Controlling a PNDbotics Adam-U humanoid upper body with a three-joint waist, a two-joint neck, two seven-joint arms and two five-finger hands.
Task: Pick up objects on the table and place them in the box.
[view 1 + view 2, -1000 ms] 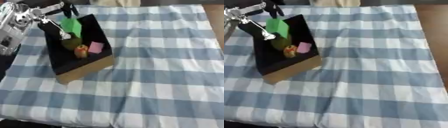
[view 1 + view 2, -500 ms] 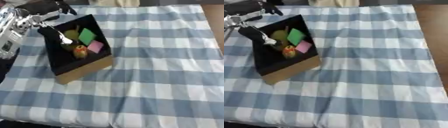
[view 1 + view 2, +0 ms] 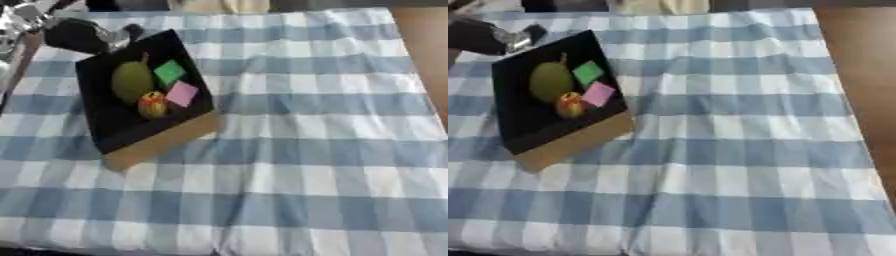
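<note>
A box (image 3: 162,142) with a black lining and cardboard walls sits at the left of the table. Inside it lie a green pear-shaped fruit (image 3: 131,82), a green square block (image 3: 169,72), a pink square block (image 3: 182,93) and a small red and yellow fruit (image 3: 152,104). My left hand (image 3: 74,35) is at the box's far left corner, just outside its rim, blurred and holding nothing that I can see. My right hand shows in no view.
A blue and white checked cloth (image 3: 306,150) covers the table, with wrinkles down its middle. Bare brown table top runs along the right edge. A beige thing (image 3: 219,5) lies at the far edge.
The green block has left my left hand and now lies in the box beside the pear. My left hand has risen at the box's far left corner.
</note>
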